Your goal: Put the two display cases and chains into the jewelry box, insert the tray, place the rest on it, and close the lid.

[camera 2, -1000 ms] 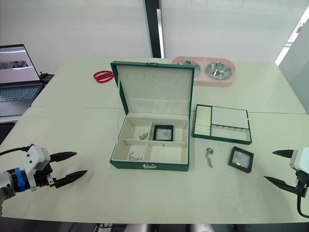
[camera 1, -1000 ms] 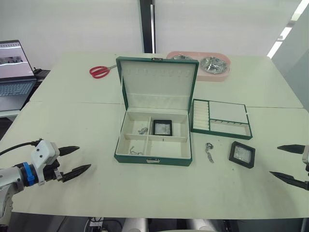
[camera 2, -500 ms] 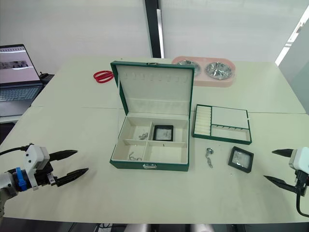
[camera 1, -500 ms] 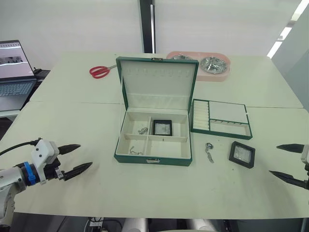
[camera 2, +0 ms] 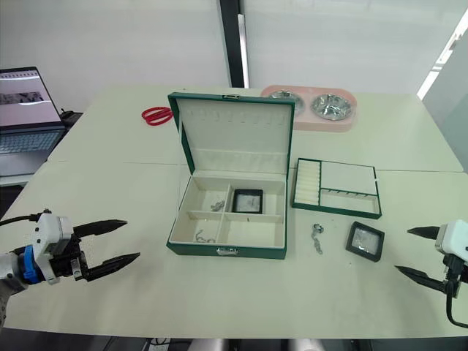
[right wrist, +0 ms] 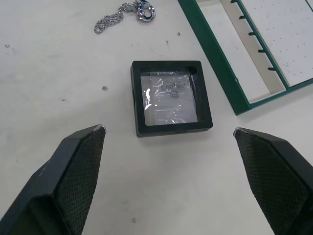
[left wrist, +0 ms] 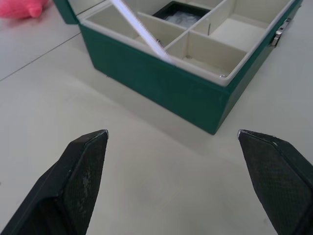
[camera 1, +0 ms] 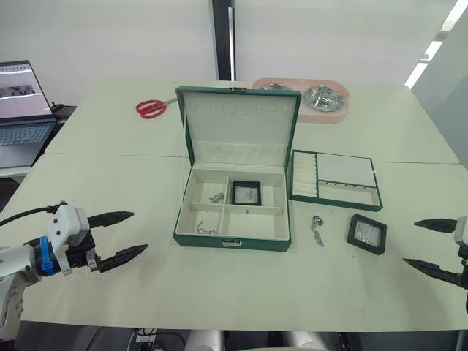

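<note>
The dark green jewelry box (camera 1: pixel 232 238) stands in the middle of the table with its lid (camera 1: pixel 240 124) upright. One display case (camera 1: pixel 246 193) lies in a back compartment, and thin chains (camera 1: pixel 216 197) rest in the left compartments. The other display case (camera 1: pixel 366 233) lies on the table right of the box, with a chain (camera 1: pixel 317 229) between them. The tray (camera 1: pixel 334 179) sits behind that case. My left gripper (camera 1: pixel 123 234) is open, low at the front left, facing the box. My right gripper (camera 1: pixel 433 246) is open at the right edge, pointing at the loose display case (right wrist: pixel 170 104).
Red-handled scissors (camera 1: pixel 152 108) lie at the back left. A pink double pet bowl (camera 1: pixel 313 98) stands behind the box. A laptop (camera 1: pixel 22 110) sits on a separate desk at far left.
My left gripper has moved a little to the right, toward the box. My right gripper has shifted slightly left. Nothing on the table has moved.
</note>
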Tool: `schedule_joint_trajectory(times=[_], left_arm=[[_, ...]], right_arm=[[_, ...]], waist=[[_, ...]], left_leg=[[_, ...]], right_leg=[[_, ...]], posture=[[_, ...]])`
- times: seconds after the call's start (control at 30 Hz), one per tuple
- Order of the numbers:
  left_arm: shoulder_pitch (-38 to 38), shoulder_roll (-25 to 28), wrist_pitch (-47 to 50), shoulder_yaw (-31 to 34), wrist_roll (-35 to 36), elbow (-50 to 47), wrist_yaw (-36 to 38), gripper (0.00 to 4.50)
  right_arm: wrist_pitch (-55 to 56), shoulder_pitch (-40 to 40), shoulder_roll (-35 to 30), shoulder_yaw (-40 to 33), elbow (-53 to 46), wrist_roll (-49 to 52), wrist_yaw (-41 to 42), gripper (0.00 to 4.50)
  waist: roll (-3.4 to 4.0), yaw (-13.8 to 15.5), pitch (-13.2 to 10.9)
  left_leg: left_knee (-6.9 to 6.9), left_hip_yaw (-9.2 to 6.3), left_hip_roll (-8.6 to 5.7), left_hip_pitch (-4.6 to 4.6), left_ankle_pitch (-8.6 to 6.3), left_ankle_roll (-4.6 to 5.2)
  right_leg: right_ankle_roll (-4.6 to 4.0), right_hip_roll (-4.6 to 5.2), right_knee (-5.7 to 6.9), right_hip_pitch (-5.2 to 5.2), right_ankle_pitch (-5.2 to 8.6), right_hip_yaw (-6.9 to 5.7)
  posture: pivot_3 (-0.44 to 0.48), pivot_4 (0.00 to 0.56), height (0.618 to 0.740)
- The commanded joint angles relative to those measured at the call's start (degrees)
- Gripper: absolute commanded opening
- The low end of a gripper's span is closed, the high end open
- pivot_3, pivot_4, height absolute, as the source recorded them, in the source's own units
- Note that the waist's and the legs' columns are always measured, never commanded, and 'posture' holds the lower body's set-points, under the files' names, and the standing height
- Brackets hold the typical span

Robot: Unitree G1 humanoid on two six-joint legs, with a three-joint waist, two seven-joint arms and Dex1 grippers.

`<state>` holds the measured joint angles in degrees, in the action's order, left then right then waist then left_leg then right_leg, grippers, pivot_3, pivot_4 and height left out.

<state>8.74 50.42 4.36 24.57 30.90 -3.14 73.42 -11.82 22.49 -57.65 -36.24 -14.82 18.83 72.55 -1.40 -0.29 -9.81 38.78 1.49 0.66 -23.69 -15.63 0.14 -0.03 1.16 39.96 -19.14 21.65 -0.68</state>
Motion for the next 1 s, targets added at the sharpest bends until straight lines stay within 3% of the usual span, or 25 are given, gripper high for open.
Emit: schedule_joint_trajectory(times=[0.03, 0.47, 1.0], left_arm=[[-2.1, 0.2, 2.14, 0.07, 3.59, -5.67, -0.11, 4.36], [-5.1, -2.74, 3.61, -8.72, 5.66, -15.47, 2.1, 4.36], [-0.83, -5.25, -1.06, -8.85, 6.29, -16.28, 7.36, 4.36]], right_arm=[[-1.22, 0.18, -0.25, -1.98, -2.05, 1.42, 0.02, 4.5], [-2.35, 0.35, 3.13, 0.43, -8.7, 2.15, -3.06, 4.5], [-5.03, 1.13, 3.97, 1.1, -14.43, 5.35, -3.54, 4.5]], waist=[[0.0, 0.01, 0.0], [0.2, 0.0, 0.14], [0.28, 0.1, 0.21]], left_leg=[[0.0, 0.0, 0.0, 0.0, 0.0, 0.0], [0.0, 0.03, -0.01, 0.02, 0.01, -0.02], [0.01, 0.02, -0.01, 0.03, 0.01, -0.01]], right_leg=[[0.0, 0.0, 0.0, 0.0, 0.0, 0.0], [0.0, -0.04, 0.0, 0.03, 0.0, 0.05], [0.0, -0.04, -0.02, 0.06, 0.0, 0.05]], posture=[[0.0, 0.15, 0.74], [0.0, 0.15, 0.74], [0.0, 0.15, 0.74]])
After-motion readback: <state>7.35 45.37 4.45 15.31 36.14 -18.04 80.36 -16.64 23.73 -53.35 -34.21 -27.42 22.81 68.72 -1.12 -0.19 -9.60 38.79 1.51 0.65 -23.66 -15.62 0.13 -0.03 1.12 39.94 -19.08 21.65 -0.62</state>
